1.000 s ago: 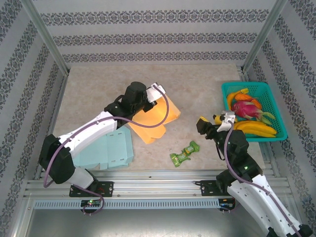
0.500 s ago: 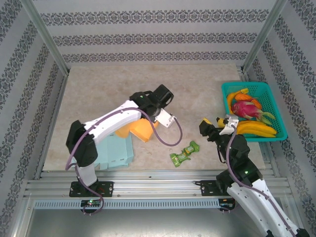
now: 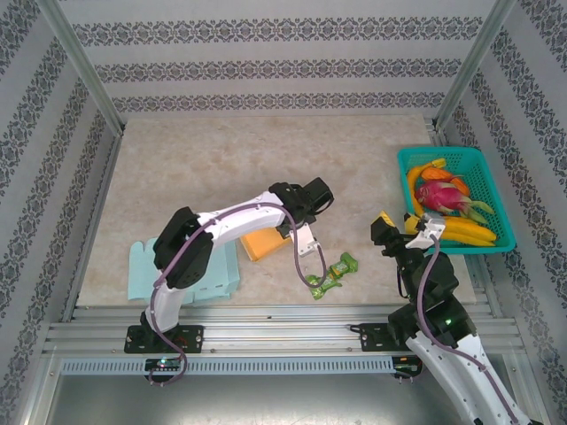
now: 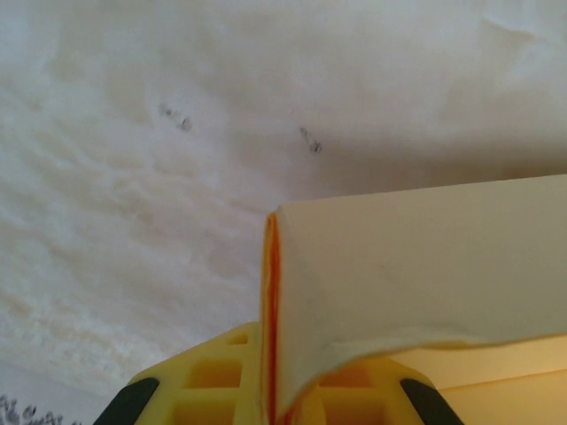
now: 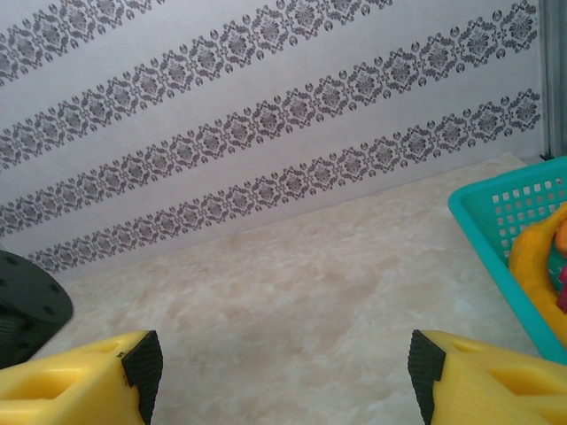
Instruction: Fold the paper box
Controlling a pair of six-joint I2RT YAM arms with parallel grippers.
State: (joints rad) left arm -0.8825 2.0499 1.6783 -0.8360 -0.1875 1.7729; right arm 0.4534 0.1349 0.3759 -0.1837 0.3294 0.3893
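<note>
**tabletop_tim:** What are the two sets of jaws doing here?

**foldfan:** The left gripper [image 4: 271,400] is pinched tight on the orange paper box [image 3: 263,243]. From the wrist camera you can see the yellow fingers [image 4: 217,385] pressed together, with a folded edge of the sheet [image 4: 416,266] squeezed between them and curling up out of the grip. Nothing else is touching it there.

**tabletop_tim:** And where does the box sit?

**foldfan:** Near the middle of the table [image 3: 221,159], towards the near side. It's partly under the left arm, with a pale blue flat sheet [image 3: 190,266] just to its left and a green snack wrapper [image 3: 330,274] close on its right.

**tabletop_tim:** And the right one?

**foldfan:** The right gripper [image 5: 283,372] has its jaws spread wide with nothing between them, just bare table. It's up in the air beside the teal basket [image 3: 443,151] of fruit, well apart from the box.
</note>
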